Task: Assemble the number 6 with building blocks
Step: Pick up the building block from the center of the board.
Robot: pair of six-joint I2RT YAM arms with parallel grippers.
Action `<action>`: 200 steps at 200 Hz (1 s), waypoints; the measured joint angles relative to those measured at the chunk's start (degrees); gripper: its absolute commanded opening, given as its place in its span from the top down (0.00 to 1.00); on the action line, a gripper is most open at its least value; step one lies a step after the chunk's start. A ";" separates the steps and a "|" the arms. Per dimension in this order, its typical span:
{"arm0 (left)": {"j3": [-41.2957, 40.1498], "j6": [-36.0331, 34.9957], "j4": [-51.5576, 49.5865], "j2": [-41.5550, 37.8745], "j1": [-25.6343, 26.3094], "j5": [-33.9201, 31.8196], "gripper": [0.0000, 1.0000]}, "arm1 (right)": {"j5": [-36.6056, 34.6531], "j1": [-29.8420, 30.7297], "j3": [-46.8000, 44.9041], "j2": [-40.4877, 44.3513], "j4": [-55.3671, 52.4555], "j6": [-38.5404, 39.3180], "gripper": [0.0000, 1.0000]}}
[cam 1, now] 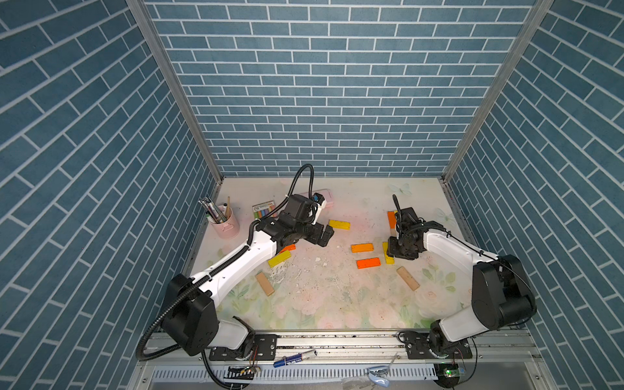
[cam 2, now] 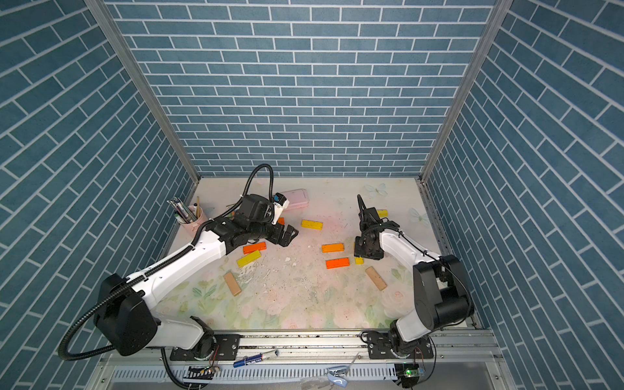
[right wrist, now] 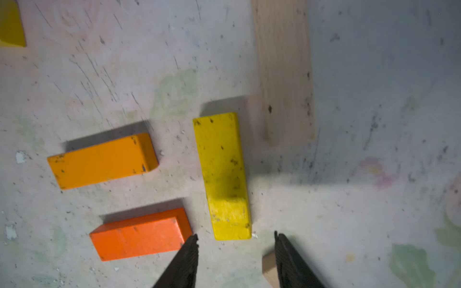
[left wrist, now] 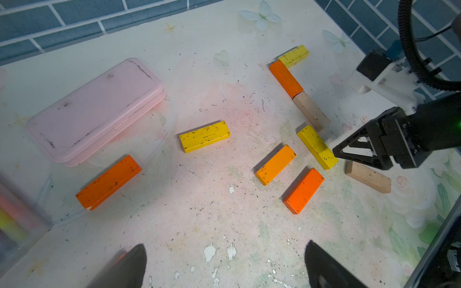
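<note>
**A:** Closest in: your right gripper. Fingers are apart with nothing between them, low over the table. The end of the yellow bar lies flat just ahead of the gap.

**B:** And your left gripper?

**A:** Spread wide, empty, above the table. Landmark for all positions: the pink case.

**B:** Blocks against the case, then.

**A:**
- Orange block: just beside the case, not touching it.
- Lone yellow: near the case, on its right-gripper side.
- Well apart from the case on that same side:
  - Corner yellow meets the row orange at an angle.
  - The row orange butts end to end against the row tan.
- The yellow bar sits offset by the row tan's far end. You cannot tell whether they touch.

**B:** The pair next to the bar?

**A:** Amber block and red-orange block. They lie parallel with a gap between them, on the case side of the bar. The tan block lies past your right gripper, farther from the case.

**B:** Anything else?

**A:** Three more in a top view, between the case and the rail:
- The arm-side orange and the arm-side yellow are close together by your left arm.
- The near tan is nearest the rail.

All blocks lie flat.
</note>
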State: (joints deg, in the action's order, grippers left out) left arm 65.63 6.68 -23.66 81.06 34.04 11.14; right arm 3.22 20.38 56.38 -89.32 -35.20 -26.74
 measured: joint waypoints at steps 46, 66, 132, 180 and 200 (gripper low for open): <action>0.00 -0.02 0.00 0.00 0.00 -0.24 0.01 | 0.00 0.07 3.72 -5.46 1.03 0.13 0.50; 0.00 -0.04 0.00 0.00 0.00 -0.59 0.01 | 0.04 0.11 3.82 -6.84 1.05 0.15 0.50; 0.00 -0.02 0.00 0.00 0.00 -0.61 0.01 | 0.02 0.63 3.82 -8.66 1.70 0.13 0.53; 0.00 -0.04 0.00 0.00 0.00 -0.81 0.01 | -0.15 1.16 4.13 -10.99 1.86 0.13 0.75; 0.00 -0.07 0.00 0.00 0.00 -0.94 0.01 | -0.39 1.38 4.79 -10.99 0.90 0.00 0.80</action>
State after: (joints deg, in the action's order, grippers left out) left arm 65.63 6.61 -23.66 81.06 34.04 10.20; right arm 2.83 21.76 61.17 -100.31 -34.30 -26.74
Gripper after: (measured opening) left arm 0.994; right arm 0.310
